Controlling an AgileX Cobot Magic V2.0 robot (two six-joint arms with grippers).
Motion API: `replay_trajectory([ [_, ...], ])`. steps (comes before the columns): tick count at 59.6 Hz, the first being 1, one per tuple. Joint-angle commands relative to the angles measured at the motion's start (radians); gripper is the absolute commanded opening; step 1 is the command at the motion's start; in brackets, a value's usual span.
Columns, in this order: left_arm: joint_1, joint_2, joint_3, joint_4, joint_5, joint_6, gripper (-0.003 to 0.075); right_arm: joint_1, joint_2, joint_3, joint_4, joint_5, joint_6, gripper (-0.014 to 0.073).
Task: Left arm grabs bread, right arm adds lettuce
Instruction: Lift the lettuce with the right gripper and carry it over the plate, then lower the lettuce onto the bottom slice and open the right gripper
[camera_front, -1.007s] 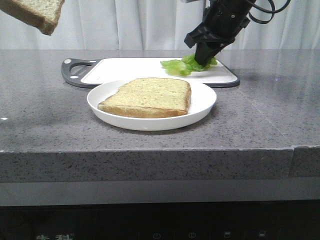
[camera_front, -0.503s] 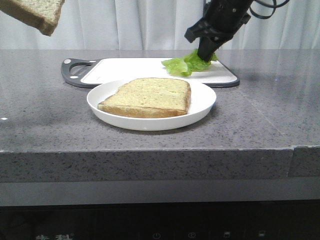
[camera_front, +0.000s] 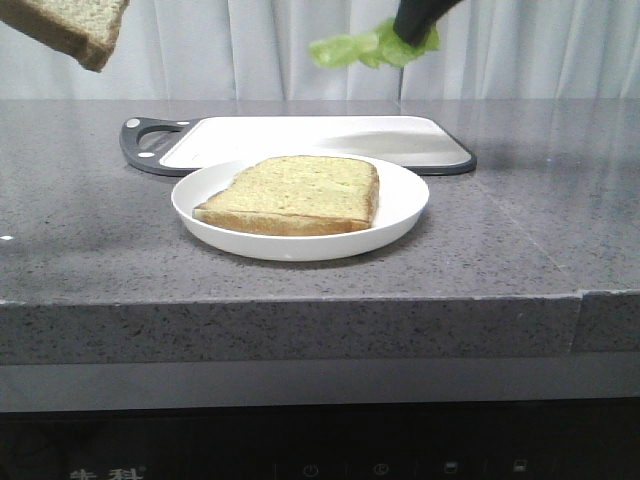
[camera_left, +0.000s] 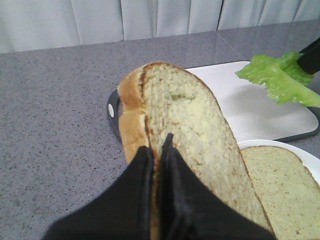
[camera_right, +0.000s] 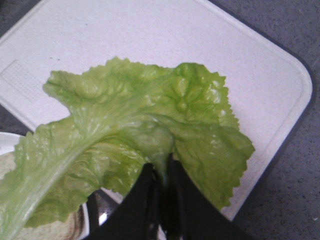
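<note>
Lettuce (camera_right: 135, 150) hangs pinched in our right gripper (camera_right: 162, 172) high above the cutting board (camera_front: 300, 140), its length trailing leftward in the front view. Our left gripper (camera_left: 156, 150) clamps the bread (camera_left: 185, 135) edge (slice raised, long axis pointing away).

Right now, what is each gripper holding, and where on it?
The left gripper pinches a bread slice by its crust edge, lifted off the table. The right gripper grips the lettuce at its edge near the pale rib, above the cutting board.

Front view's top edge cuts off right pincer (camera_front: 414, 22) and held bread (camera_front: 68, 25).
</note>
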Motion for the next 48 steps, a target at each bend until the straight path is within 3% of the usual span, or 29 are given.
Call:
replay_trajectory([
  [1,0.0,-0.013,-0.029,0.023,-0.06,-0.011,-0.0021,0.039,-0.127,0.042,0.034,-0.067,-0.022,-0.0061],
  [25,0.0,-0.013,-0.029,0.023,-0.06,-0.011,-0.0021,0.174,-0.385,0.616,0.082,-0.342,-0.01,-0.0061],
  [48,0.0,-0.013,-0.029,0.023,-0.06,-0.011,-0.0021,0.215,-0.352,0.694,0.101,-0.465,-0.01,-0.0051],
])
